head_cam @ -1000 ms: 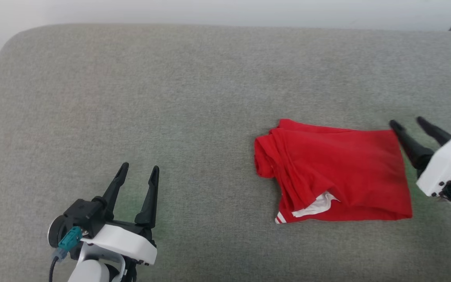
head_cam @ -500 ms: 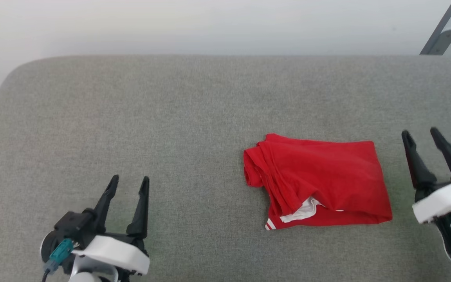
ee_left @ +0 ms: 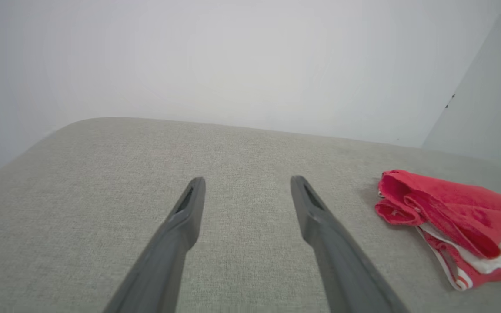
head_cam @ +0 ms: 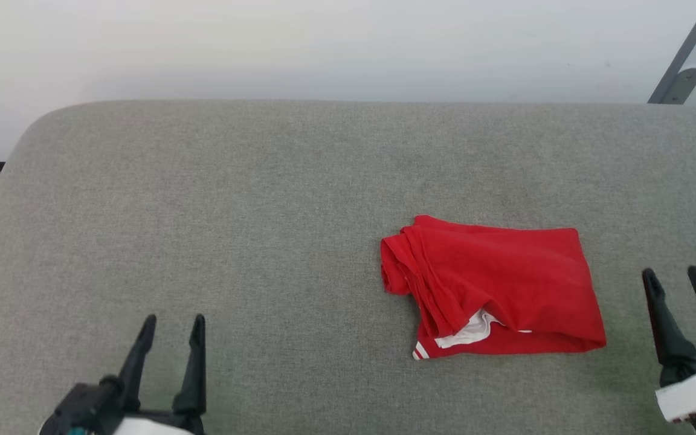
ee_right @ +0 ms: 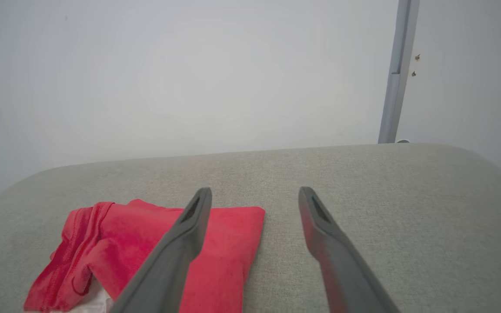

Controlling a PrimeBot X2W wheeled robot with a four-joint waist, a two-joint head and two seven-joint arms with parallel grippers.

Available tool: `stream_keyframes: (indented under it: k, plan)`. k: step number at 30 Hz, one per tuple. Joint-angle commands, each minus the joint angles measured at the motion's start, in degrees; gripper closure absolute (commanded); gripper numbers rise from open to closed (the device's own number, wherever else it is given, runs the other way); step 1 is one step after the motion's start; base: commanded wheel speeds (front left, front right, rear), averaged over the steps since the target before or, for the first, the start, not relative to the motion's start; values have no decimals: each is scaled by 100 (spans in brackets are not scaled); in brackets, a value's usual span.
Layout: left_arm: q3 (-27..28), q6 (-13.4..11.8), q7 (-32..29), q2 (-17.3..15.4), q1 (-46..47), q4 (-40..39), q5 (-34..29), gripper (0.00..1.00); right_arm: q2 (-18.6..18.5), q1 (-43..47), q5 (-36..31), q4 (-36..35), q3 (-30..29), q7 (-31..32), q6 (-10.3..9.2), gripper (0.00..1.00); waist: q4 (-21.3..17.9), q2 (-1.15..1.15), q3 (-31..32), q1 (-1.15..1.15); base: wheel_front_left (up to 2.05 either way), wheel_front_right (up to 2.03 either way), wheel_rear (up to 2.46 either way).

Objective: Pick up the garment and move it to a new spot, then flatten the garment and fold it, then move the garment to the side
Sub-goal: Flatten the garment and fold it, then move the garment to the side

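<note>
1. The grey padded surface (head_cam: pixel 263 211) spans my view.
2. The garment (head_cam: pixel 493 284) lies folded on it, right of centre.
3. My right gripper (head_cam: pixel 670 273) stands open and empty near the garment's right edge, not touching it.
4. My left gripper (head_cam: pixel 174 319) is open, empty, well left of it.

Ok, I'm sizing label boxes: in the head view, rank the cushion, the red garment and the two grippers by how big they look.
1. Grey cushion
2. Red garment
3. Left gripper and right gripper: they look alike, both are cut off by the picture's edge and sit nearer the camera, so I leave them unranked.
</note>
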State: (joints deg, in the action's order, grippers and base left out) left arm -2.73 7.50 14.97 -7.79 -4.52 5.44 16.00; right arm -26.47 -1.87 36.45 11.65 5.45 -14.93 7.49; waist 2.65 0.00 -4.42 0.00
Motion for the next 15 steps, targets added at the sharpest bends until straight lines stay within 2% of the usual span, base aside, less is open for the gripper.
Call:
stream_keyframes:
  k: [1,7,15]
  plan:
    - [48,-8,29,58,-147,-123,-99,0,73,149,-96,-152,-126,-26,-1,0,-2,0,-35,0,0,0,0]
    - [127,-8,29,121,-400,-427,-155,0,326,540,-335,-665,-541,132,-1,0,23,0,-124,0,0,0,0]
    - [91,-8,29,86,-266,-489,-184,0,458,594,-484,-898,-638,505,-1,0,84,0,-203,0,0,0,0]
